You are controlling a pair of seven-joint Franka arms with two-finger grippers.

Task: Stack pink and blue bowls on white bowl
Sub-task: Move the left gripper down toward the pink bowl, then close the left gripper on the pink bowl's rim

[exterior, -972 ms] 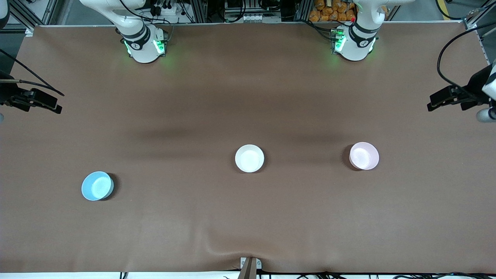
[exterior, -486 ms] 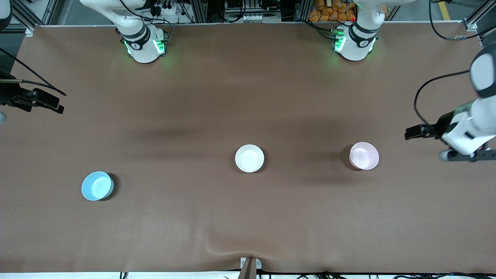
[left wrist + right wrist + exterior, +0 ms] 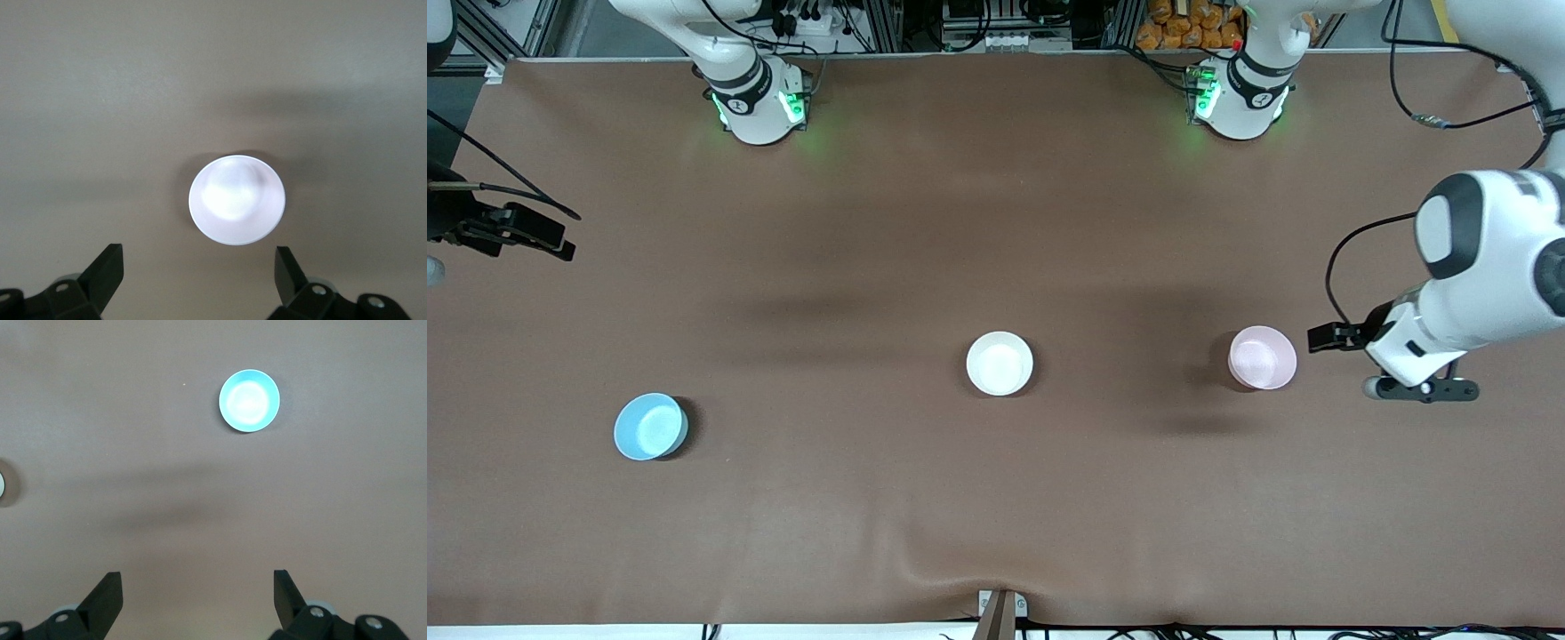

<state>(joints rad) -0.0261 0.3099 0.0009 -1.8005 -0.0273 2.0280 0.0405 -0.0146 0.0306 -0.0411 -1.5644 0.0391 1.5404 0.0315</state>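
1. While my left gripper [image 3: 197, 280] hangs over the table just beside the pink bowl [image 3: 1262, 357], toward the left arm's end, its fingers are spread wide with nothing between them.
2. In my left wrist view the pink bowl [image 3: 237, 199] sits upright ahead of the open fingertips [image 3: 110, 267], not yet between them.
3. My right gripper [image 3: 197, 600] waits high over the right arm's end of the table, fingers released and empty, looking down on the blue bowl [image 3: 249, 401].
4. The blue bowl [image 3: 650, 427] rests alone, nearer the front camera than the other two and well apart from them.
5. The white bowl [image 3: 1000, 363] stands mid-table, between the pink and blue ones, with nothing in it.
6. By my reckoning nothing is stacked yet: all three bowls stand separate on the brown table [image 3: 996, 222].
7. Left to do, as I judge it: grasp the pink bowl, carry it onto the white one, then the same for the blue.
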